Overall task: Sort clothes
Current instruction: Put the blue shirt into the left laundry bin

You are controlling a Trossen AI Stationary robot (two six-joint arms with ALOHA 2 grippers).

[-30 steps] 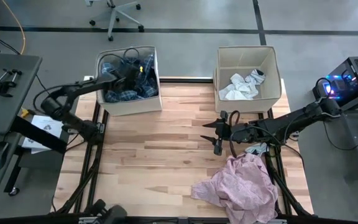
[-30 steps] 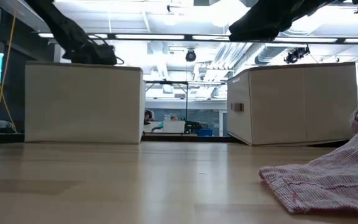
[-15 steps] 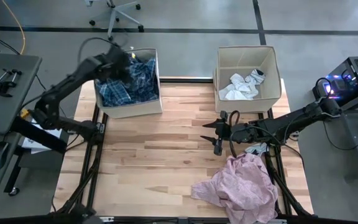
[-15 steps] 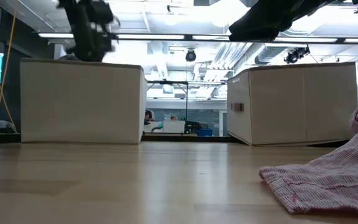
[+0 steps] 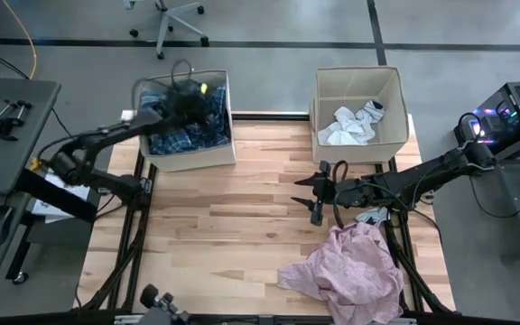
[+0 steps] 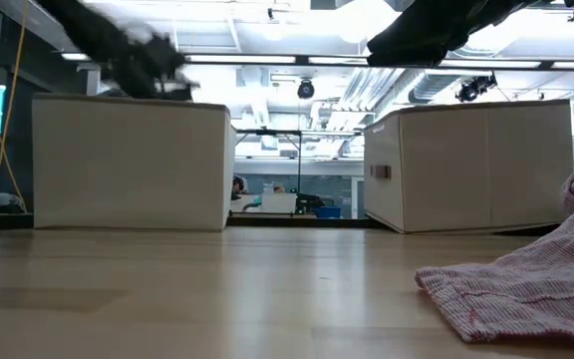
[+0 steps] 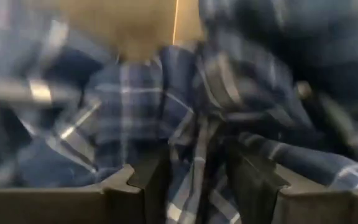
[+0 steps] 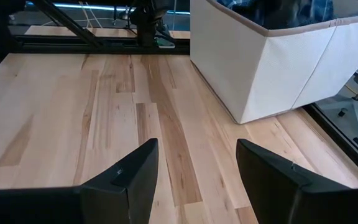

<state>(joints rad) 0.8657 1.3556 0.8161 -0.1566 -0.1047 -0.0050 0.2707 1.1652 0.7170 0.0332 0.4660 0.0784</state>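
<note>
The left beige box [image 5: 188, 155] holds a blue-white plaid shirt [image 5: 174, 135] and darker cloth. My left gripper [image 5: 190, 97] is down over that box, open, with the plaid shirt [image 7: 142, 112] showing between and beyond its fingers. The right beige box [image 5: 359, 81] holds white socks [image 5: 350, 125]. A pale pink garment [image 5: 346, 266] lies crumpled on the table near the front right. My right gripper [image 5: 312, 194] hangs open above the bare table in front of the right box, with nothing between its fingers [image 8: 194, 174]. A small light sock [image 5: 373, 217] lies beside the right arm. My left gripper [image 7: 197, 180] points down into the left box, and plaid cloth shows in the gap between its fingers. The view is blurred, and I cannot tell whether the fingers touch the cloth.
Both boxes stand at the table's far edge, left box [image 6: 128, 165] and right box [image 6: 476, 165], with bare wood between and in front of them. The pink garment [image 6: 536, 284] covers the near right corner. A desk and equipment stand beyond the table's sides.
My left gripper rose out of the left box, going up and toward the far left, then came back down over the box's middle. The plaid shirt stays in the box. My right arm has kept still.
</note>
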